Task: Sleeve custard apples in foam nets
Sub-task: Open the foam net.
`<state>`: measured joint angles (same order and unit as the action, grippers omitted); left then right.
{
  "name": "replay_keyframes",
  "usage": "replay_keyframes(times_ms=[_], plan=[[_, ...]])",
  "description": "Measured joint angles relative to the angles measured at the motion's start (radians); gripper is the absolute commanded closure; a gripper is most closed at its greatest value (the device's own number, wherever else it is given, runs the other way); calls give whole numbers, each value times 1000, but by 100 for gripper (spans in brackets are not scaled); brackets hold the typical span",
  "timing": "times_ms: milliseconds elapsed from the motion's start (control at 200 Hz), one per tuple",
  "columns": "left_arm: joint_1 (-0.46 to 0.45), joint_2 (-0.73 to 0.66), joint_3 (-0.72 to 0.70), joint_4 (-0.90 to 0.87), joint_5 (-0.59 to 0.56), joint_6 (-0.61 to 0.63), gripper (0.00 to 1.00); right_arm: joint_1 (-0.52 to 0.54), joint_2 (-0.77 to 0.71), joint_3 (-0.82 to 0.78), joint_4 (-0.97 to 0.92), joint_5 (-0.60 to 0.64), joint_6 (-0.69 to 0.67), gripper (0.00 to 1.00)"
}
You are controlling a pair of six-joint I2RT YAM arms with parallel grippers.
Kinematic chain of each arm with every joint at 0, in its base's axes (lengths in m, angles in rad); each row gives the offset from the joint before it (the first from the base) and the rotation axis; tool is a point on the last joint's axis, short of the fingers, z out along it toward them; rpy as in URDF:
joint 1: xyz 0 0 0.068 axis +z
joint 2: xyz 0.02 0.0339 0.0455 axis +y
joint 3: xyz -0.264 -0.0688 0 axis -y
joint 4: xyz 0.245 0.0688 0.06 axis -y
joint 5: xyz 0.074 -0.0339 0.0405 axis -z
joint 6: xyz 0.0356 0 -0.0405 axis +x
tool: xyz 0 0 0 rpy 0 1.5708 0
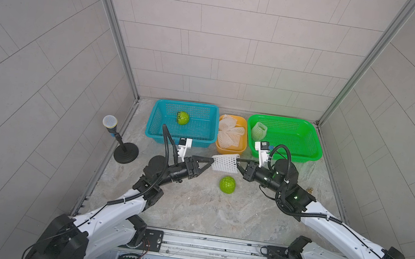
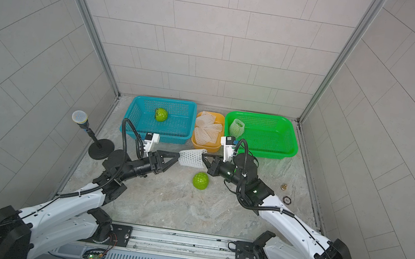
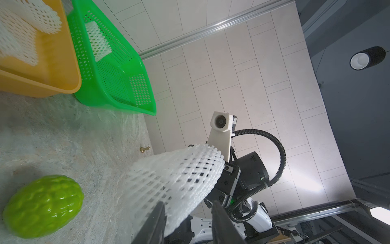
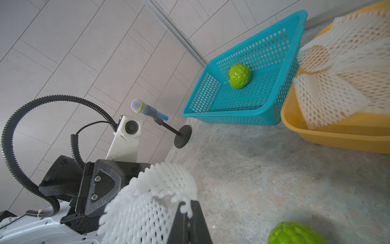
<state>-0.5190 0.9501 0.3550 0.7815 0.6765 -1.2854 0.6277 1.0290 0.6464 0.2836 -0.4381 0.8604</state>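
Observation:
A white foam net (image 1: 224, 162) hangs above the table, stretched between my two grippers. My right gripper (image 4: 187, 203) is shut on one rim of it. My left gripper (image 3: 187, 203) straddles the opposite rim of the net (image 3: 175, 179); its jaws stand apart, with one finger (image 3: 158, 213) against the mesh and a gap at the other. A bare custard apple (image 1: 227, 184) lies on the table just in front of the net. Another custard apple (image 1: 183, 118) sits in the blue basket (image 1: 154, 133). Several spare foam nets (image 1: 229, 132) fill the yellow tub (image 1: 230, 149).
The green basket (image 1: 306, 153) at the back right holds an upright foam net (image 1: 259, 131) with green showing through its mesh. A microphone on a stand (image 1: 110, 122) rises at the left edge. A small brass piece (image 2: 283, 186) and a black disc (image 2: 286, 200) lie at the right.

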Motion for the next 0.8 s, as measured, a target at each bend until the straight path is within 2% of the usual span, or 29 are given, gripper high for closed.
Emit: replay_keyframes(times_ms=[160, 245, 430, 525, 615, 801], plan=[[-18, 8, 0, 35, 24, -1, 47, -2, -1, 0, 0, 0, 9, 97], [-32, 22, 0, 48, 36, 1, 38, -2, 5, 0, 3, -5, 14, 97], [-48, 58, 0, 74, 42, 0, 31, -2, 14, 0, 4, -28, 28, 96], [-51, 64, 0, 88, 44, 2, 32, -2, 14, 0, 5, -32, 34, 97], [-51, 67, 0, 94, 44, 1, 40, -3, 14, 0, 8, -37, 40, 97], [-60, 72, 0, 107, 49, 2, 41, -22, 14, -1, 61, -52, 74, 96]])
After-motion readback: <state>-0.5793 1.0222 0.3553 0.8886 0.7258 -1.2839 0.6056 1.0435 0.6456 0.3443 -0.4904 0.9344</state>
